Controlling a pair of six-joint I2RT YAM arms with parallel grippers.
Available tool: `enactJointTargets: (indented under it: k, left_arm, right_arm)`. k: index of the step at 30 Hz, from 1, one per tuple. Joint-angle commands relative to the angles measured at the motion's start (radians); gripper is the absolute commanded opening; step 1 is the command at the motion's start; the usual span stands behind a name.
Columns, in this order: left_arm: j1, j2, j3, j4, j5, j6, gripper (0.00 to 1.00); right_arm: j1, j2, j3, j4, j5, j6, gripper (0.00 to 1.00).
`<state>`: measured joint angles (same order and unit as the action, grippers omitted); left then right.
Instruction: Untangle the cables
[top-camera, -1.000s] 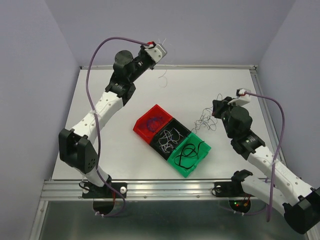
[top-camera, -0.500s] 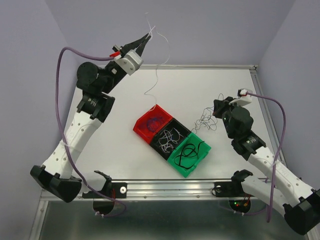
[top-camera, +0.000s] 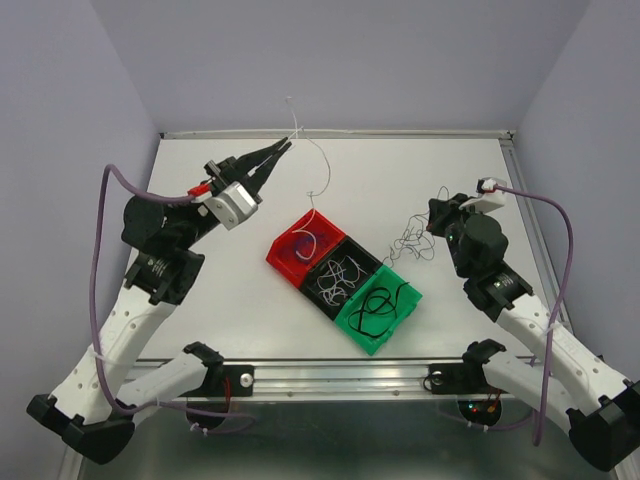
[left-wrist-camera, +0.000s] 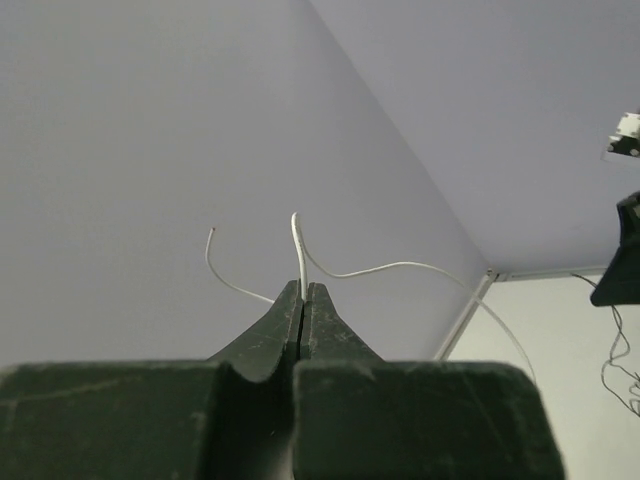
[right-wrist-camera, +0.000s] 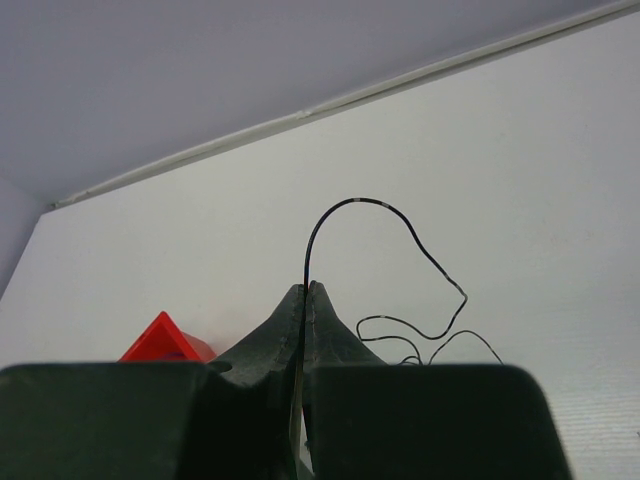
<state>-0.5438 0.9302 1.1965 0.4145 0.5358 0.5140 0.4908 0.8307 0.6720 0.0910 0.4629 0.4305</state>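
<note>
My left gripper (top-camera: 286, 146) is raised over the back-left of the table, shut on a thin white cable (top-camera: 322, 172). This cable loops up past the fingertips and hangs down, its lower end curling over the red bin (top-camera: 283, 252). In the left wrist view the white cable (left-wrist-camera: 298, 240) sticks up from the closed gripper (left-wrist-camera: 303, 288). At the right, my right gripper (top-camera: 433, 212) is shut on a black cable (right-wrist-camera: 360, 203) that arches out of the right gripper (right-wrist-camera: 305, 290). A small tangle of cables (top-camera: 410, 240) lies on the table beside it.
Three joined bins sit mid-table: the red one, a black bin (top-camera: 352, 252) holding white cables and a green bin (top-camera: 410, 297) holding a black cable. The red bin's corner (right-wrist-camera: 160, 342) shows in the right wrist view. Walls close in at the back and sides.
The left arm has swung from the back wall toward the front-left and risen, carrying the white cable; its lower end now hangs over the red bin. The right arm has held still.
</note>
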Motion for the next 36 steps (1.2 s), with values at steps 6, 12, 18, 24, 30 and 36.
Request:
enactJointTargets:
  k: [6,12,18,24,30,36]
  left_arm:
    - [-0.007,-0.146,-0.204,0.004,0.052,-0.014,0.0]
    - [-0.007,-0.142,-0.301,0.003,0.064,0.0,0.0]
    - [-0.007,-0.145,-0.316,-0.017,0.049,0.023,0.0]
    - [-0.005,-0.2,-0.344,-0.032,0.099,-0.015,0.0]
    - [-0.005,-0.217,-0.321,-0.072,0.145,-0.051,0.0]
    - [-0.007,-0.174,-0.324,-0.069,0.174,-0.069,0.0]
  right_arm:
    - [-0.003,-0.016,-0.02,0.062,0.02,-0.01,0.01]
    - [-0.001,-0.013,-0.019,0.062,0.019,-0.009,0.01]
    - [-0.001,-0.013,-0.02,0.062,0.013,-0.009,0.01]
    - [-0.003,-0.015,-0.02,0.062,0.008,-0.007,0.01]
    - [-0.003,-0.01,-0.02,0.062,0.005,-0.007,0.0]
    - [-0.003,-0.012,-0.02,0.062,0.006,-0.007,0.01]
